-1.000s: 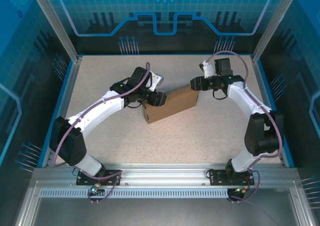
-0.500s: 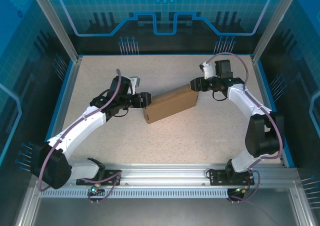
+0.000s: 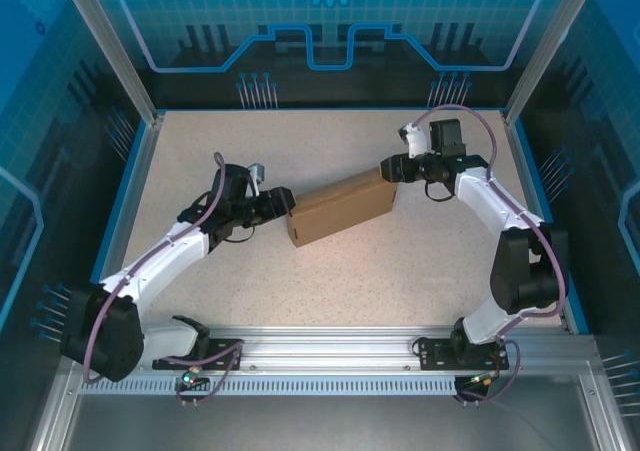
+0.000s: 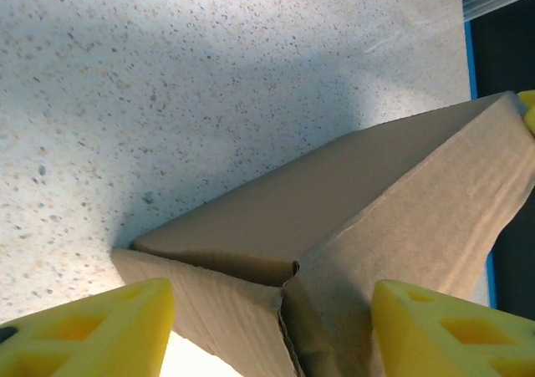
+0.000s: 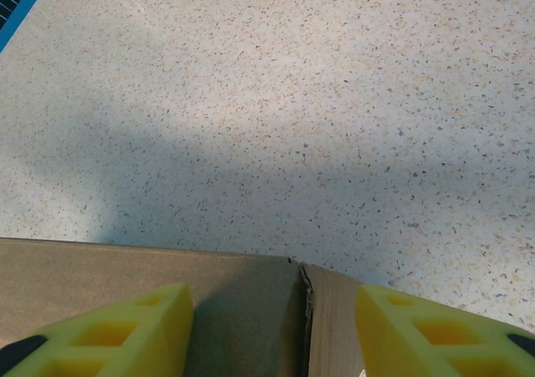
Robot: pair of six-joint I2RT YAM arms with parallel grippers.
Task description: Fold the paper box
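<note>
Brown cardboard is seen near the middle of the table (image 3: 420, 271): the box (image 3: 340, 208) is stood on a long narrow side, already raised into a long block, with its length run from 8 o'clock to 2 o'clock in the overhead view.

The left gripper (image 3: 283, 203) is brought up to the 8 o'clock end. In its wrist view the fingers (image 4: 109, 327) are spread wide, with the end corner of the box set between them. Nothing is pinched; whether either pad touches the cardboard cannot be told. A seam is seen at that corner, where the end flap meets the long side and is not quite flush. The placing is judged to be for pushing that flap home or squaring the end.

The right gripper (image 3: 387, 170) is set at the 2 o'clock end. Its fingers (image 5: 125, 327) are also held apart, with the box edge and another seam lying between them. The cardboard runs on behind one finger, so no grip across the box is made out. This arm is judged to be placed as a stop, so that a push from the 8 o'clock end is met and the box is not slid across the table.

The fold is judged to be nearly done, with only the ends left to be closed.
</note>
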